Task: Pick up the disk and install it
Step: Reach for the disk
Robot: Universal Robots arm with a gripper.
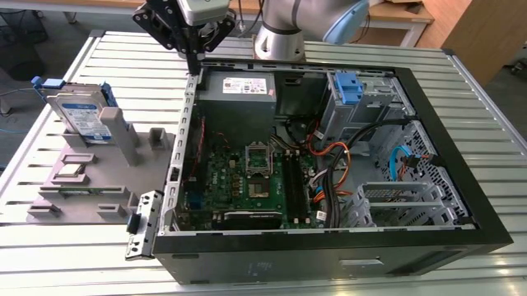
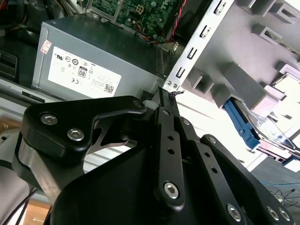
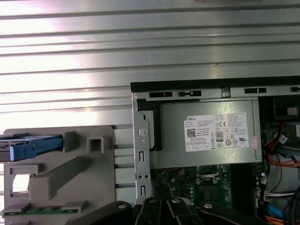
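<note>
Gripper (image 1: 196,69) pressed together, empty, at case (image 1: 329,253) corner beside PSU (image 1: 239,102); disk (image 1: 80,117) upright in holder (image 1: 99,169), well apart.

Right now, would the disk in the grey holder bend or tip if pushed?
Probably stiff: the disk has a silver metal body, so likely heavy for its size. Standing on edge in the grey holder, a push might tip it.
</note>
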